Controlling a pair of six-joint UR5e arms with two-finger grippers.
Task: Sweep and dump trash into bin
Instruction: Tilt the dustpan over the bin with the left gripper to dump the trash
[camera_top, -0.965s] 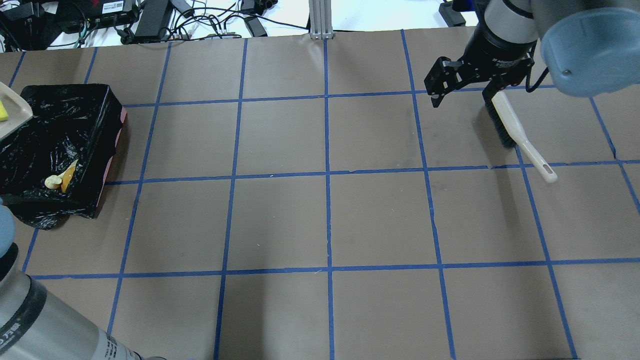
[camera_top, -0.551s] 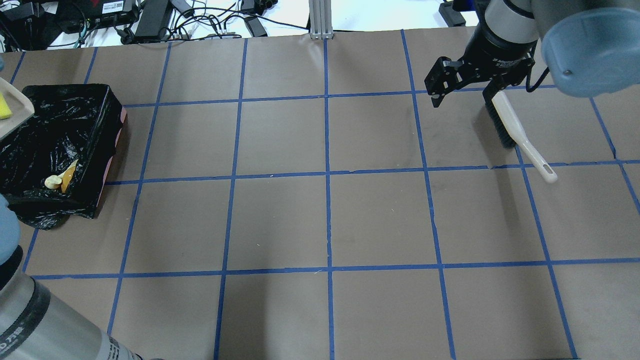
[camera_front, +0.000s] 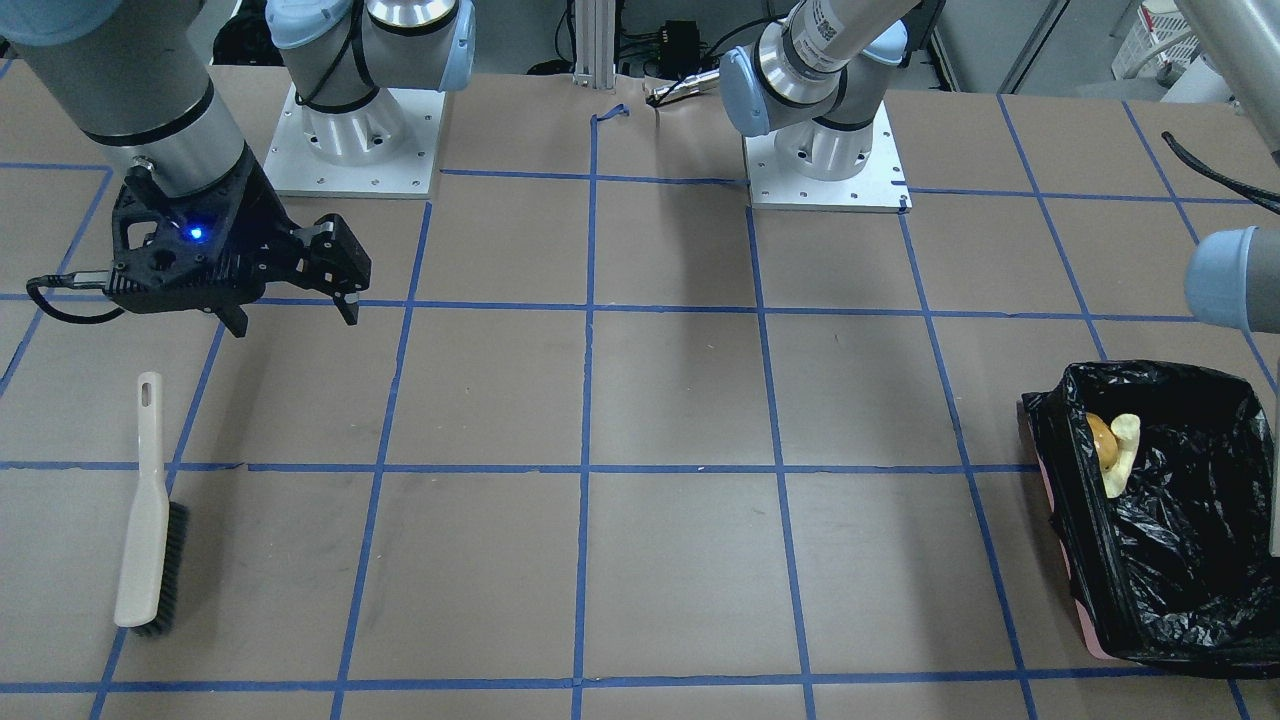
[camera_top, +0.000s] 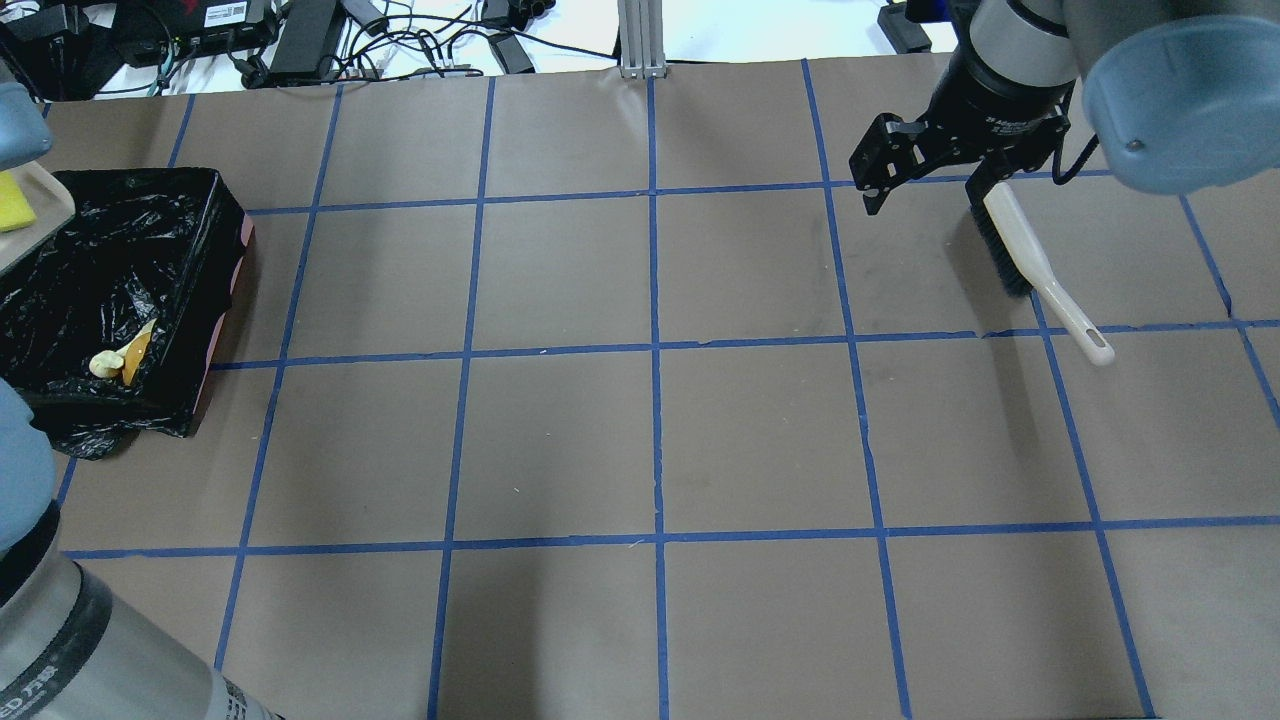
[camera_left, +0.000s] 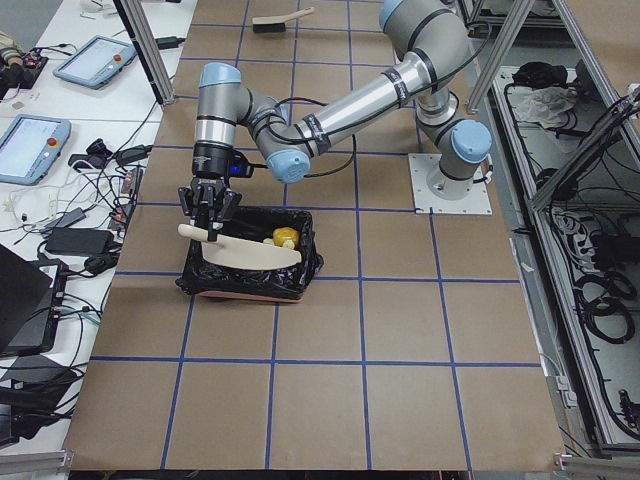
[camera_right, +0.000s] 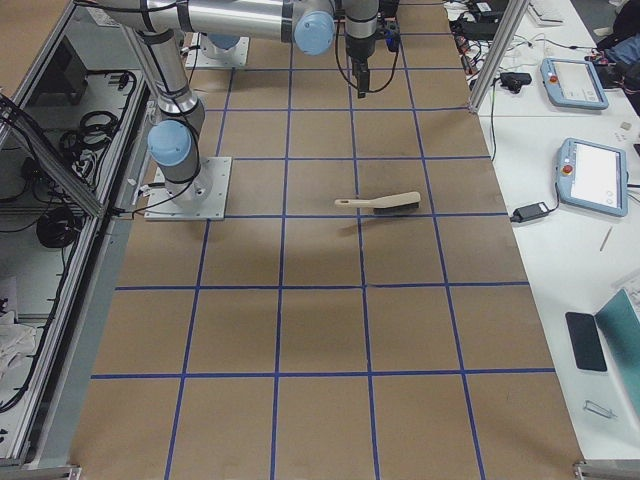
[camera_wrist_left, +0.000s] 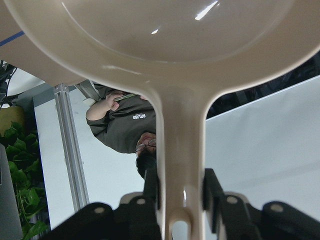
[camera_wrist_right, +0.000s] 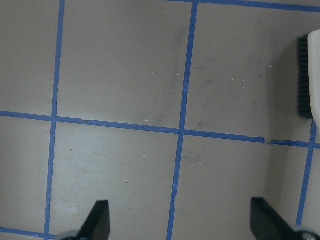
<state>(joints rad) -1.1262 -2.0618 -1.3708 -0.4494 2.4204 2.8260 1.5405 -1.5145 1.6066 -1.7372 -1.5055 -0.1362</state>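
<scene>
The pink bin with a black bag stands at the table's left end; it also shows in the front view and the left view. In it lie the golden-brown lump and the tan croissant piece. My left gripper is shut on the handle of the beige dustpan, held tilted over the bin. The yellow sponge sits on the dustpan. My right gripper is open and empty, above the table beside the brush.
The brush lies flat on the table at the right end, bristles sideways; it also shows in the right wrist view. Cables and power supplies lie beyond the table's far edge. Blue tape lines grid the brown table.
The dustpan with the sponge has shifted a little toward the far side at the view's left edge, and the left arm's joints have moved with it. The right arm and brush have not moved.
</scene>
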